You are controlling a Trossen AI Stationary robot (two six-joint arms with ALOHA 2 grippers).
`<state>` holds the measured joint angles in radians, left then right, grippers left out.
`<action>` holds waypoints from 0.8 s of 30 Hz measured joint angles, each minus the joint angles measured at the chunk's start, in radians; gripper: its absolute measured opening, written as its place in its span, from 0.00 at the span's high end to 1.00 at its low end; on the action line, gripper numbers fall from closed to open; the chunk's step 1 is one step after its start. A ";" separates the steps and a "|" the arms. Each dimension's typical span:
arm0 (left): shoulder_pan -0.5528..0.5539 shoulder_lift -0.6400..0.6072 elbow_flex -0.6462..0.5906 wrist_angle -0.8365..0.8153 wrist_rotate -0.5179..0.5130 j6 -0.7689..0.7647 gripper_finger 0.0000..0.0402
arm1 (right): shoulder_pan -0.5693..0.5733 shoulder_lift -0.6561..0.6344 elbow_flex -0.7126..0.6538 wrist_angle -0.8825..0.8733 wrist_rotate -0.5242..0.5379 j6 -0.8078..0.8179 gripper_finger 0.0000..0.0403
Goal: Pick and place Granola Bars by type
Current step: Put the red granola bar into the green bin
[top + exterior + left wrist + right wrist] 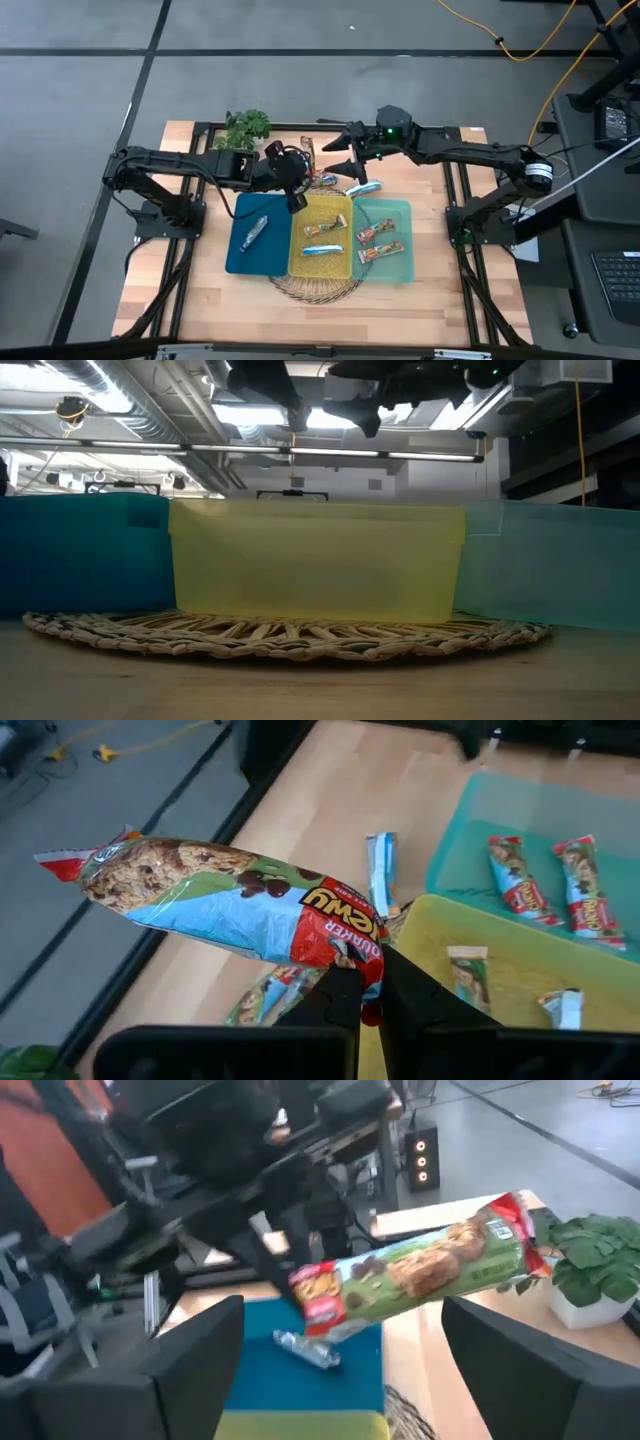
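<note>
My left gripper is shut on a red, green and blue granola bar, held above the table beyond the far edge of the yellow bin. My right gripper is open and close by; in its wrist view the same bar shows between and beyond its spread fingers, untouched. A silvery bar lies in the blue bin. Two bars lie in the yellow bin and two red-brown bars in the teal bin. A blue-white bar and more bars lie loose on the table. My left gripper pinches the bar between its two fingers at one end, the red end of the wrapper. The rest of the bar sticks out past the fingertips, away from the gripper. The bar is lifted clear of the table and the bins.
The three bins stand side by side on a round woven mat; the low view shows them as blue, yellow and teal. A green plant stands at the far left. Bare wood lies near the front edge.
</note>
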<state>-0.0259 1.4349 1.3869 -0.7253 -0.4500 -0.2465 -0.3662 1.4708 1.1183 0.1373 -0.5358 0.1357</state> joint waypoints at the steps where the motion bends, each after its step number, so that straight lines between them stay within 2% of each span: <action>1: -0.006 0.000 0.000 -0.001 -0.011 0.007 0.98 | -0.004 0.010 0.000 0.025 0.001 0.021 0.15; 4: -0.023 0.000 0.000 -0.008 -0.056 0.017 0.98 | -0.025 0.022 0.000 0.092 0.011 0.088 0.15; 10: -0.048 0.000 0.000 -0.008 -0.163 0.018 0.98 | -0.089 0.022 0.000 0.119 0.015 0.153 0.17; 18: -0.058 0.000 0.000 -0.004 -0.199 0.032 0.98 | -0.117 0.023 0.000 0.144 -0.013 0.196 0.17; 24: -0.058 0.000 0.039 0.000 -0.237 0.088 0.98 | -0.116 0.066 0.000 0.225 -0.112 0.282 0.17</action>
<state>-0.0837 1.4353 1.4257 -0.7252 -0.6870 -0.1589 -0.4824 1.5371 1.1187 0.3626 -0.6480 0.4181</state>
